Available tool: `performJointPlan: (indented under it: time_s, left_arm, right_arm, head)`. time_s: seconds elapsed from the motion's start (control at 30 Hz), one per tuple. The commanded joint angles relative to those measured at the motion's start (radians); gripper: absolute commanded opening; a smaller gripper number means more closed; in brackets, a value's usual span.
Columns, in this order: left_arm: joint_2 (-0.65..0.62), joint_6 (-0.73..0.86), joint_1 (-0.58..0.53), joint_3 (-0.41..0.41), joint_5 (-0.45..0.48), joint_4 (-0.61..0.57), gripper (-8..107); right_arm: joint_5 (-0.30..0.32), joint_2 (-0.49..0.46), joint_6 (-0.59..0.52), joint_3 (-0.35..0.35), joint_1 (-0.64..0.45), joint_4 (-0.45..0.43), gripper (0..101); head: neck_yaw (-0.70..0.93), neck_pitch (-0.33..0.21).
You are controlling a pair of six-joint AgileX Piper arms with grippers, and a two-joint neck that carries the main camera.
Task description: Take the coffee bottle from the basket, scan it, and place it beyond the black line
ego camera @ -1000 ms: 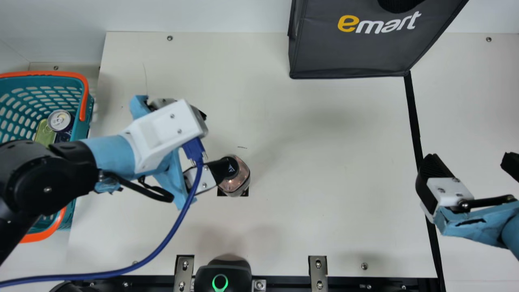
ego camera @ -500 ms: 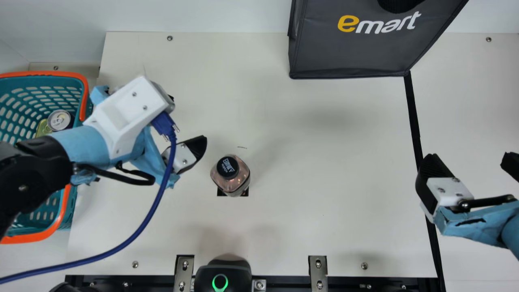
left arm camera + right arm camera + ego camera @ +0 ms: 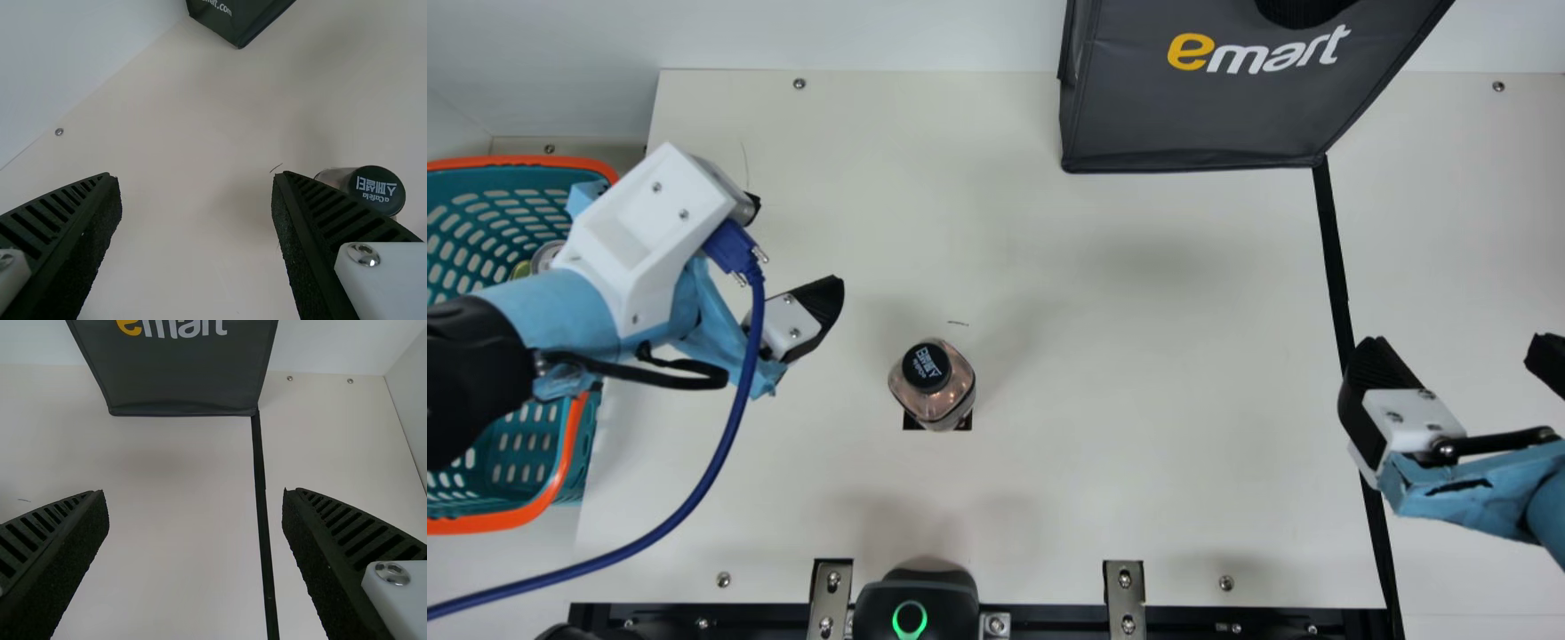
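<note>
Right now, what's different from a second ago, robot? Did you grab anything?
My left end effector moved away from the coffee bottle, back toward the basket at the main view's left. It was open then and is open now, so I saw nothing grabbed or let go. The bottle, the dark bag and my right end effector stayed put.
</note>
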Motion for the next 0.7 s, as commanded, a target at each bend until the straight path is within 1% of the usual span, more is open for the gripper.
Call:
performJointPlan:
  time_s: [0.0, 0.27, 0.67]
  left_arm:
    - [-0.003, -0.014, -0.006, 0.001, 0.003, 0.007, 90]
    - [-0.026, -0.160, -0.066, 0.001, 0.006, 0.089, 90]
    - [-0.038, -0.476, -0.240, -0.014, 0.022, 0.280, 90]
  right_arm:
    - [0.000, 0.000, 0.000, 0.000, 0.000, 0.000, 91]
    - [0.000, 0.000, 0.000, 0.000, 0.000, 0.000, 91]
    - [0.000, 0.000, 0.000, 0.000, 0.000, 0.000, 91]
  head:
    - [0.000, -0.017]
    - [0.000, -0.017]
    - [0.000, -0.017]
